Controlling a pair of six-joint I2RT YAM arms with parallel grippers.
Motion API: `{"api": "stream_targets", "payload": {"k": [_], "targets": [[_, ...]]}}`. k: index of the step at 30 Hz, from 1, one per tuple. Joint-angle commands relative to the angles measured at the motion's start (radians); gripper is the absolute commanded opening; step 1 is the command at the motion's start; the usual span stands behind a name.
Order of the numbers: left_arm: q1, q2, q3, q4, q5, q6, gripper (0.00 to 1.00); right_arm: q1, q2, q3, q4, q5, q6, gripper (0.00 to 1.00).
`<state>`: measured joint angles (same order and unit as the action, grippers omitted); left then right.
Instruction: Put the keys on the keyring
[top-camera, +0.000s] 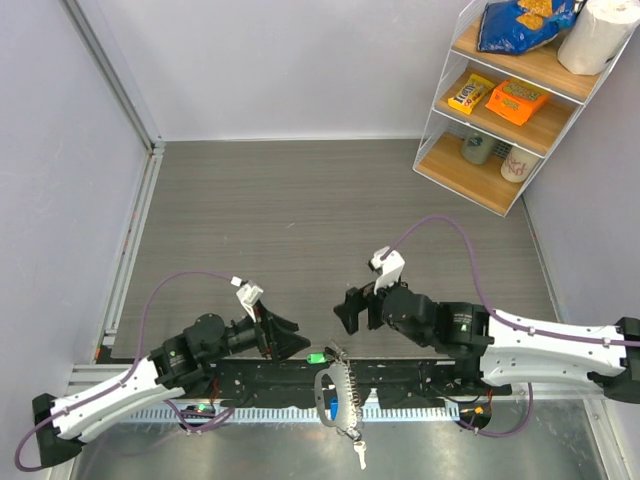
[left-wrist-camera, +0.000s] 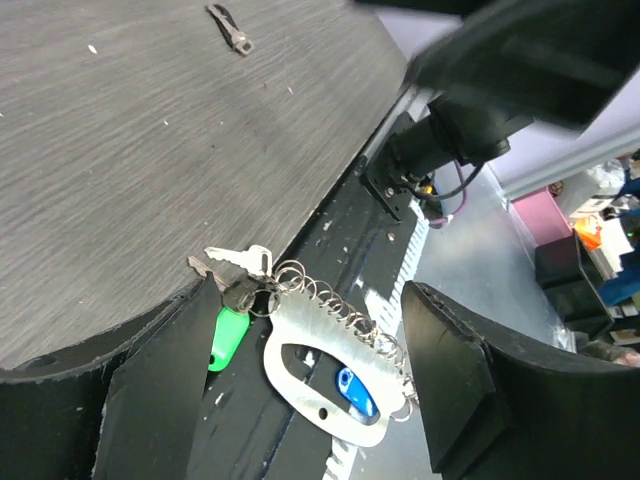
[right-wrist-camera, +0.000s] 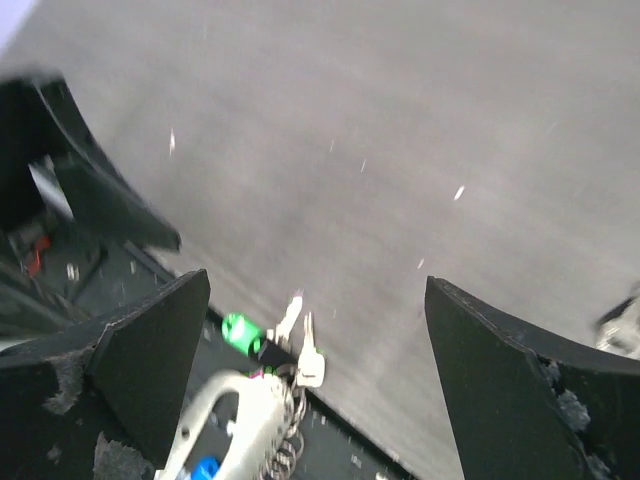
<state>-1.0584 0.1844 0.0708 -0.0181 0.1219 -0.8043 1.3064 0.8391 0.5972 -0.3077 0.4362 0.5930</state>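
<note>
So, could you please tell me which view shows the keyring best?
Left wrist: the keyring is sharp and whole, chain and blue tag clear. The top view shows it small; the right wrist shows it blurred and cut off.

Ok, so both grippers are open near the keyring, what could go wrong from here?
1. The keyring lies mostly off the table, on the black rail; a nudge might slide it down between the arm bases.
2. The loose dark-headed key lies flat on the table, apart from the ring; it may slip out of a pinch.
3. The left gripper and right gripper face each other closely; reaching in together, they could collide.
</note>
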Motion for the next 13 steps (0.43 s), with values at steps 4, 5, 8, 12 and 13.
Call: {"api": "stream_targets", "payload": {"k": [4, 5, 8, 12, 13], "targets": [[0.001, 0.007, 0.205, -0.163, -0.113, 0.178, 0.99, -0.004, 0.040, 0.260, -0.082, 0.381, -0.237, 0.95], [0.000, 0.013, 0.236, -0.181, -0.163, 0.204, 0.99, -0.002, 0.054, 0.292, -0.082, 0.412, -0.251, 0.95], [0.000, 0.038, 0.309, -0.192, -0.206, 0.283, 1.00, -0.004, 0.095, 0.384, -0.106, 0.461, -0.306, 0.95], [0.000, 0.118, 0.412, -0.210, -0.267, 0.375, 1.00, -0.006, 0.117, 0.427, -0.064, 0.501, -0.410, 0.95], [0.000, 0.141, 0.438, -0.221, -0.274, 0.390, 1.00, -0.006, 0.121, 0.437, -0.068, 0.528, -0.407, 0.95]]}}
